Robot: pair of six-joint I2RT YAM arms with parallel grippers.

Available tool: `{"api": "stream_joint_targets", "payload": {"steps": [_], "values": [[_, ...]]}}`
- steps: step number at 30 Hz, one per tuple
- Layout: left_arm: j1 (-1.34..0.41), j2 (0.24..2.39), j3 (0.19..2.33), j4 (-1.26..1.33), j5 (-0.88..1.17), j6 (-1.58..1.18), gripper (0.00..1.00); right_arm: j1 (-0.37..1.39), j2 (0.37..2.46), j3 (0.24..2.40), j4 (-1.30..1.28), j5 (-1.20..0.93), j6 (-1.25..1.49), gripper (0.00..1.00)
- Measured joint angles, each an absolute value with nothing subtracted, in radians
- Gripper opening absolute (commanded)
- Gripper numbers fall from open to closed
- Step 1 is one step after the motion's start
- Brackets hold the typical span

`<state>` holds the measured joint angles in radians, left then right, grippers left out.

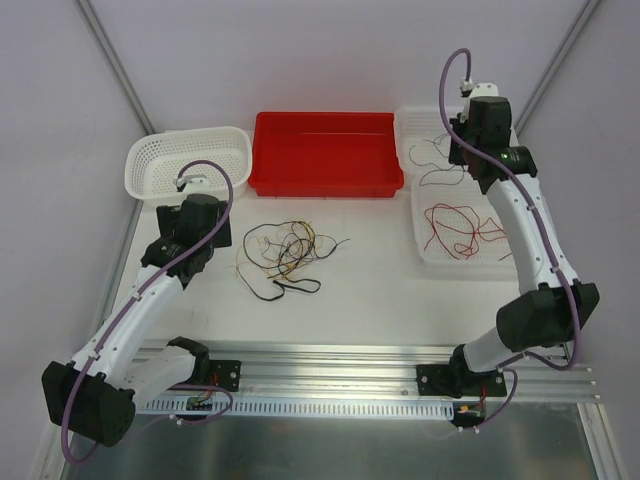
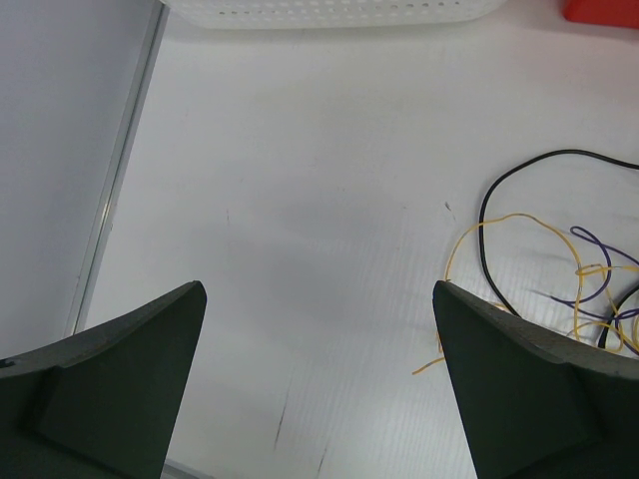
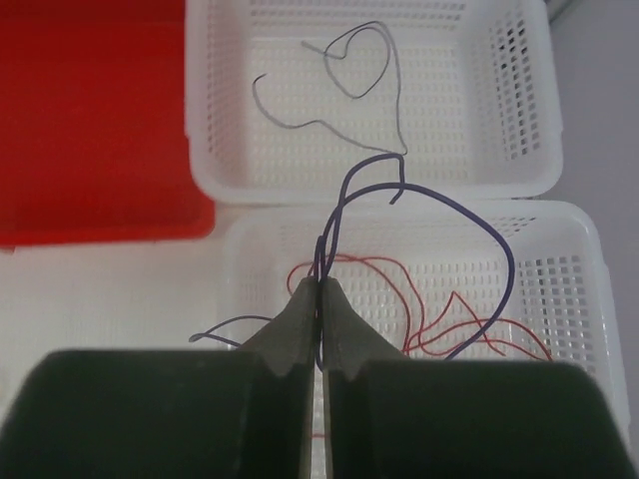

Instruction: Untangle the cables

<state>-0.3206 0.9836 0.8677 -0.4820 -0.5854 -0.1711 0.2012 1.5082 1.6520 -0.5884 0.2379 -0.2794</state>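
A tangle of thin cables [image 1: 285, 255], yellow, black and purple-blue, lies on the table's middle. In the left wrist view its edge shows at the right: a yellow cable [image 2: 499, 220], a black one [image 2: 519, 170] and a purple one [image 2: 599, 289]. My left gripper [image 2: 318, 294] is open and empty above bare table left of the tangle; it shows in the top view [image 1: 200, 215]. My right gripper [image 3: 319, 284] is shut on a purple-blue cable [image 3: 479, 225], held above the near right basket [image 3: 579, 249], where red cables [image 3: 399, 279] lie.
The far right white basket [image 3: 519, 100] holds a thin dark cable [image 3: 349, 90]. A red bin [image 1: 325, 150] stands at the back middle. A white basket [image 1: 190, 160] stands at the back left. A metal rail [image 1: 350, 355] runs along the near edge.
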Motion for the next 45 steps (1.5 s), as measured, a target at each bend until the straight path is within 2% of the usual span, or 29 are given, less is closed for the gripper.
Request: {"api": "stream_joint_targets", "payload": {"steps": [8,9,11,12,14,15,17,18,22,29,37,45], "values": [[-0.321,1.0,0.868,-0.48,-0.577,-0.171,0.99,0.026,1.82,1.782,-0.374,0.25,-0.181,0.01],[-0.321,1.001,0.868,-0.479,-0.576,-0.171,0.99,0.018,1.86,1.808,-0.354,0.248,-0.173,0.04],[-0.321,1.007,0.868,-0.478,-0.575,-0.171,0.99,-0.006,1.964,1.888,-0.336,0.245,-0.156,0.18],[-0.321,1.011,0.868,-0.477,-0.574,-0.171,0.99,-0.014,2.016,1.934,-0.326,0.244,-0.148,0.34],[-0.321,1.018,0.868,-0.477,-0.566,-0.171,0.99,-0.025,2.087,1.996,-0.316,0.238,-0.138,0.52],[-0.321,1.022,0.868,-0.476,-0.56,-0.171,0.99,-0.031,2.116,2.022,-0.312,0.233,-0.134,0.67],[-0.321,1.03,0.868,-0.476,-0.552,-0.171,0.99,-0.039,2.154,2.051,-0.31,0.219,-0.134,0.75],[-0.321,1.033,0.868,-0.476,-0.55,-0.171,0.99,-0.041,2.16,2.057,-0.31,0.208,-0.136,0.84],[-0.321,1.037,0.868,-0.476,-0.527,-0.171,0.99,-0.042,2.149,2.059,-0.314,0.122,-0.142,0.96],[-0.321,1.037,0.868,-0.476,-0.473,-0.171,0.99,0.015,1.944,1.922,-0.384,-0.024,-0.2,0.99],[-0.321,1.037,0.868,-0.476,-0.372,-0.174,0.99,0.297,1.61,1.671,-0.478,-0.13,-0.267,0.95],[-0.321,1.046,0.868,-0.476,-0.278,-0.183,0.99,0.512,1.635,1.522,-0.582,-0.28,-0.393,0.9]]}}
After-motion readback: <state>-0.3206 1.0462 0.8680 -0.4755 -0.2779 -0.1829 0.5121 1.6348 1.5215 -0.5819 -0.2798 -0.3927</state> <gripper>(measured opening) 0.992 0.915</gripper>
